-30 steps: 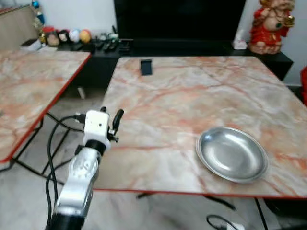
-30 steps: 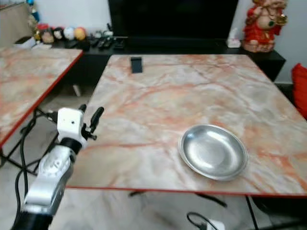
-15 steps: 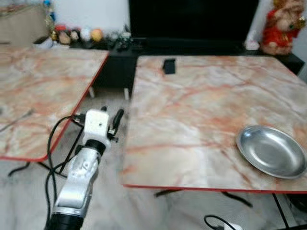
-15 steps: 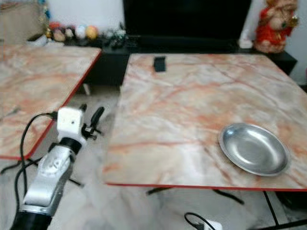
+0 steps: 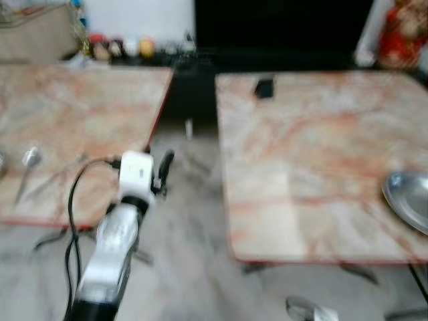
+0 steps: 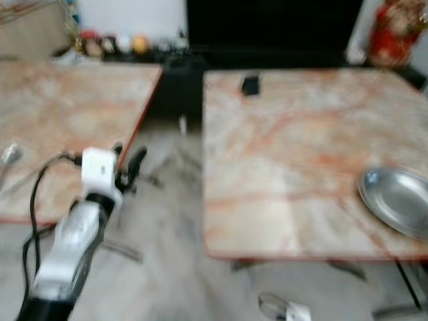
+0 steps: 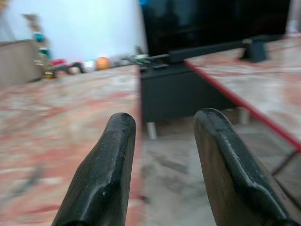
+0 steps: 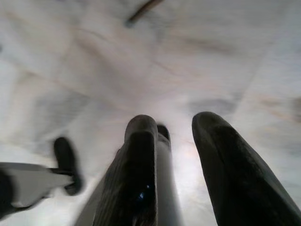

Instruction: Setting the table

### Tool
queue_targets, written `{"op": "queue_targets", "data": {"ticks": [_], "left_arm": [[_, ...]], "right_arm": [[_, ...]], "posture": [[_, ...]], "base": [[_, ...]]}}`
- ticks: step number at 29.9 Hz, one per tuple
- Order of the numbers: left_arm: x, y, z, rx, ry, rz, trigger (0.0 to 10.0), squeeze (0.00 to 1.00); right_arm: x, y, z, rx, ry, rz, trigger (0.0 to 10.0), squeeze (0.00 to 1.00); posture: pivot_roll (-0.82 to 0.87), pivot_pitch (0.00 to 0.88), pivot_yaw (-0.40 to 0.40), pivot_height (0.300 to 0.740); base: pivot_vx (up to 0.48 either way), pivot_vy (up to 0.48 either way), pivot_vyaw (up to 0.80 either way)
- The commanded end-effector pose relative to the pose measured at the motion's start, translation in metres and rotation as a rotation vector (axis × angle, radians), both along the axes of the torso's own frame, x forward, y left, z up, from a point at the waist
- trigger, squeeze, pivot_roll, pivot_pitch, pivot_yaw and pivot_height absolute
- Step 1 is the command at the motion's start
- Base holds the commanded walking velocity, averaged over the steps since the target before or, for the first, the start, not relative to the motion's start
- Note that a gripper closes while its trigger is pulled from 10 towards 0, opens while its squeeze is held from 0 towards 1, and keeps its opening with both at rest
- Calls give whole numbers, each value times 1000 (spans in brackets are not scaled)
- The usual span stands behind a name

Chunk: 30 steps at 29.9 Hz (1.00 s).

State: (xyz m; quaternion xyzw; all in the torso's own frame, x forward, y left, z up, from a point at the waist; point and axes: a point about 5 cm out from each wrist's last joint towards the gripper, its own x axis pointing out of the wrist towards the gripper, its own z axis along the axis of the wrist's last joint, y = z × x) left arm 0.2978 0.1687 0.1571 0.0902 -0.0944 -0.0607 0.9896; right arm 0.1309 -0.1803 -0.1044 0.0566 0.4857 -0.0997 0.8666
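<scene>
No text, label, brand, number or sign can be read anywhere in these views; the pictures are blurred by motion, and the surfaces in them carry no lettering that can be made out.

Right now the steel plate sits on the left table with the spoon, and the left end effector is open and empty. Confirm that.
Wrong table. The plate sits on the right table; the spoon lies on the left table, as the eye views show. The left end effector is indeed open and empty.
</scene>
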Motion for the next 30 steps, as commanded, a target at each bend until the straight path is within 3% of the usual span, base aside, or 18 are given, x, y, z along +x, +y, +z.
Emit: {"op": "queue_targets", "data": {"ticks": [1,26,30], "left_arm": [[1,-10,4,7,-17,-28,10000,0],[-1,-7,2,4,-10,-13,10000,0],[-1,-7,3,3,-11,-8,10000,0]], "right_arm": [[-4,-10,0,-23,12,-13,10000,0],[-2,-10,1,-23,-4,-7,10000,0],[-1,-11,2,-38,-15,5,10000,0]], "posture": [[47,0,-9,740],[53,0,-14,740],[54,0,-16,740]], "base": [[0,375,0],[0,374,0],[0,374,609]]}}
